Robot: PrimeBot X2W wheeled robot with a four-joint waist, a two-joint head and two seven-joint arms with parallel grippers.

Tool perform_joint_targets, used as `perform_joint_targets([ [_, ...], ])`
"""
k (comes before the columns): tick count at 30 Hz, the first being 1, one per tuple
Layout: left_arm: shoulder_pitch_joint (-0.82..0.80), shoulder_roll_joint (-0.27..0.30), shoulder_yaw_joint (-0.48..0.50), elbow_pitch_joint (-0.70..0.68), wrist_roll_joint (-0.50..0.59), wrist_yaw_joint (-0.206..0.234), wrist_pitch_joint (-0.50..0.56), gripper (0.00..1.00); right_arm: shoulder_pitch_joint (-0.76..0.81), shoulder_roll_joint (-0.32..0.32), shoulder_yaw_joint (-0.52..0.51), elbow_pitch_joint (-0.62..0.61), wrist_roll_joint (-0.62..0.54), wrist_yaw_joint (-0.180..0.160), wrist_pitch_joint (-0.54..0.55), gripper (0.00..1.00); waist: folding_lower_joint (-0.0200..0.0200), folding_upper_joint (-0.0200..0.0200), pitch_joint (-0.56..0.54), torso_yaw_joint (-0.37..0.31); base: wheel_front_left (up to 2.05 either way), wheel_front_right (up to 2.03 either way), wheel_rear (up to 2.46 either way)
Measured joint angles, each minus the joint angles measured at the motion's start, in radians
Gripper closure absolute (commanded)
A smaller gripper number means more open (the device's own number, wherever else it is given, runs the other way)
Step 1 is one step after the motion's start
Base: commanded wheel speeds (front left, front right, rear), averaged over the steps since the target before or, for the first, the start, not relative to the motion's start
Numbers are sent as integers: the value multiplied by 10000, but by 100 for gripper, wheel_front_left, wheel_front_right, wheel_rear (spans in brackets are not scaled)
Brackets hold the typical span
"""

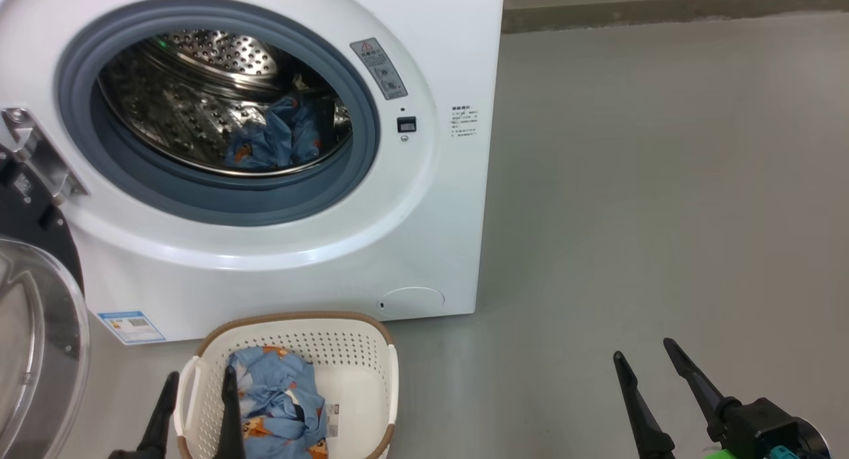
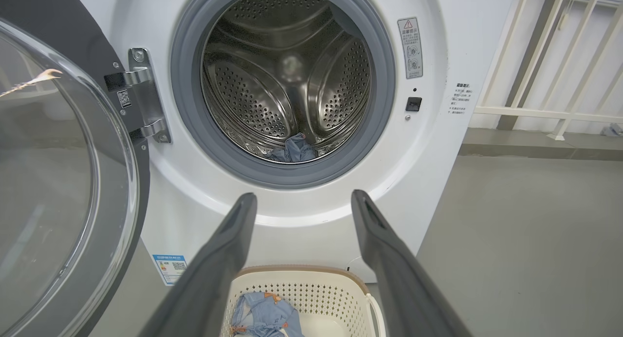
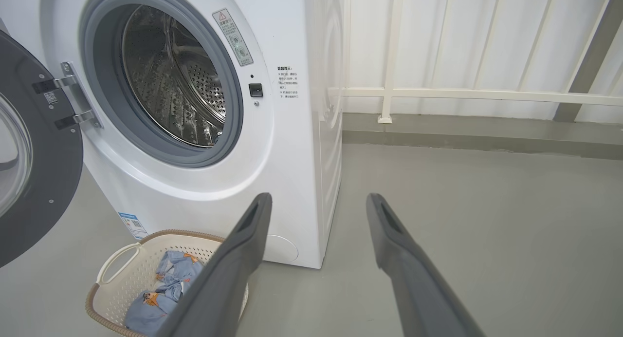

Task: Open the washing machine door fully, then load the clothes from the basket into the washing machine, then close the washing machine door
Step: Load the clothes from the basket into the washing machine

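Washing machine door stood swung wide open at L, on the hinge side of the washing machine. One blue garment lay low inside the drum, behind the grey gasket. Second garment sat bunched in the basket on the floor, just in front of the machine. Left gripper hovered at the basket's L end, fingers spread, empty; one finger outside the handle, the other over the interior beside the cloth, contact w/ it unclear. Right gripper was well apart to the R over bare floor, jaws apart, nothing held
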Motion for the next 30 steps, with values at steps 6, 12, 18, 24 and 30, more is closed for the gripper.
perform_joint_targets([
  [6, 172, -2, -4, 4, -77, 0, -2, 0, 40, 23, -27, -82, -13, 0, 4, 0, 0, 0, -156, 79, 0, 0, 0],
  [12, 177, -2, -21, 2, -86, 4, -2, 0, 43, 56, -23, -121, -63, 0, 13, 0, 0, 0, -203, 81, 0, 0, 0],
  [18, 177, 0, -54, 2, -86, 23, -2, 0, 45, 73, 4, -142, -69, 0, 88, 0, 0, 0, -212, 56, 0, 0, 0],
  [24, 177, -2, -75, 56, -90, 52, -2, 0, 51, 73, 25, -148, -69, 0, 90, 0, 0, 0, -236, 58, 0, 0, 0],
  [30, 101, 52, -307, 598, -207, -10, 426, 0, 61, 73, 48, -234, -69, 0, 104, 0, 0, 0, -149, 112, 0, 0, 0],
])
